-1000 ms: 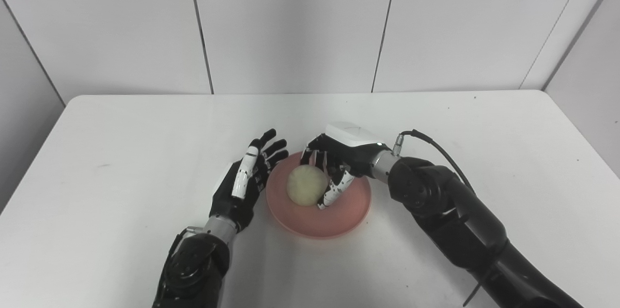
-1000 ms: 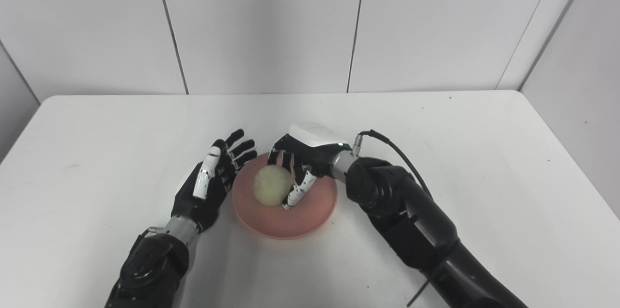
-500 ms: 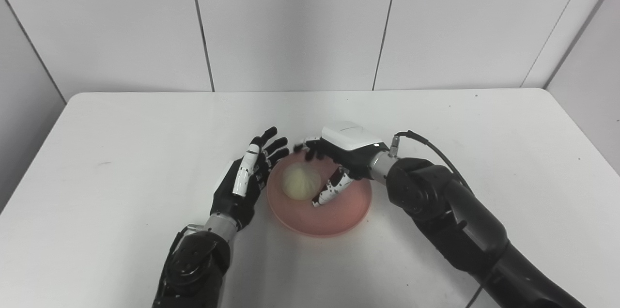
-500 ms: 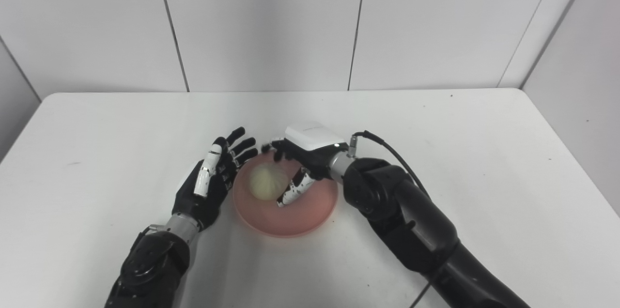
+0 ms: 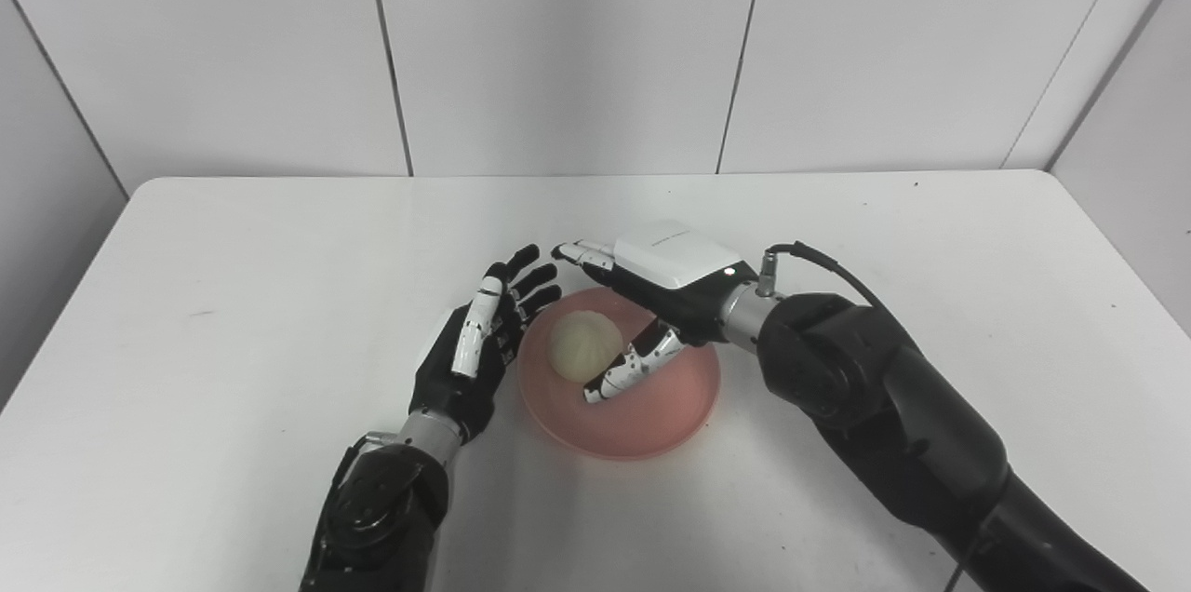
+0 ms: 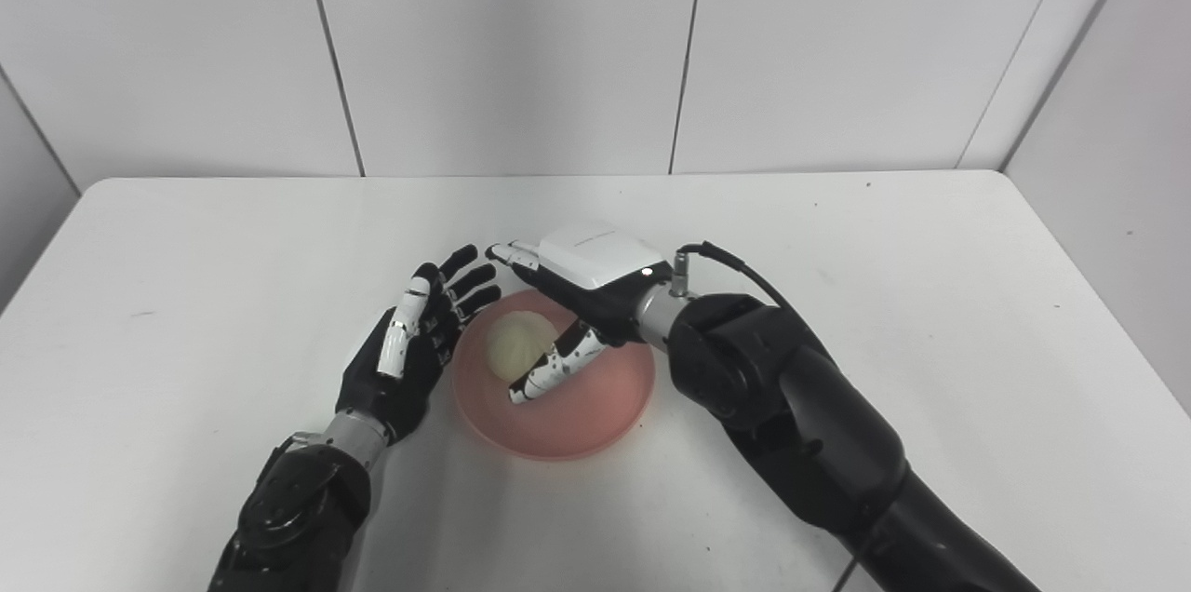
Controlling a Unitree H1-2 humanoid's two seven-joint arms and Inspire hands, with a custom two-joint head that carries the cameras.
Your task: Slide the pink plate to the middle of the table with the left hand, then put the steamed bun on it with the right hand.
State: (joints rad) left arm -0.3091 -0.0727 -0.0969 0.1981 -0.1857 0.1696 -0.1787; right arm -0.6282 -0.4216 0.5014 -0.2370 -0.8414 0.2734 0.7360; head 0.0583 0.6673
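My left hand (image 5: 465, 359) lies open against the left side of the pink plate (image 5: 651, 424), fingers spread, holding nothing; I cannot tell whether the fingertips actually touch the rim. If that arm jerks as it draws off, I judge it could shove the plate away from the middle of the tabletop (image 5: 233, 294) and carry the bun along.

The steamed bun (image 5: 584, 345) sits on the plate's left half, close to the rim rather than centred. A small knock could roll it over the edge onto the tabletop.

My right hand (image 5: 651, 294) hovers over the plate with fingers spread and grips nothing. Its thumb (image 5: 623, 373) reaches down just beside the bun's right flank; whether it touches, I cannot tell. That is my main worry: pulling away sideways instead of upward could let the thumb drag the bun leftward off the plate, or hook the far rim and tip the plate.
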